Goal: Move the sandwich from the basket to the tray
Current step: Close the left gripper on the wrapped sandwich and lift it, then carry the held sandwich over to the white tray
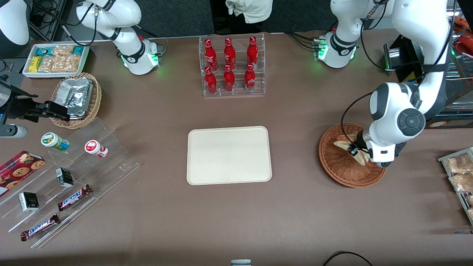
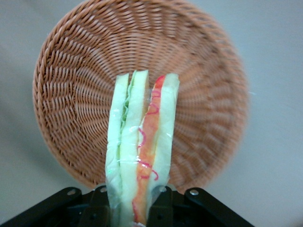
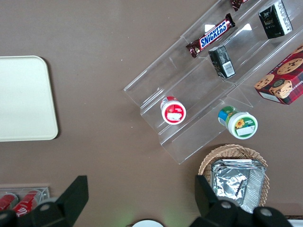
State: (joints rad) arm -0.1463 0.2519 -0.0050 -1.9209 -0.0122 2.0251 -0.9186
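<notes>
Sandwich (image 2: 139,146): plastic-wrapped wedge, cut edge toward the wrist camera, showing white bread, green and orange-red filling. Clamped between the two black fingers (image 2: 161,208) of the left gripper (image 1: 357,152), which press on its bread faces. In the wrist view the sandwich stands above the basket's weave; contact with the basket floor cannot be judged.

Basket (image 1: 340,170): reddish-brown wicker bowl on the brown table (image 1: 295,214), toward the working arm's end. Gripper directly over it.

Tray (image 1: 229,155): cream, rectangular, mid-table, well apart from the basket, nothing on it.

Farther from the front camera than the tray: clear rack of red bottles (image 1: 231,66).
</notes>
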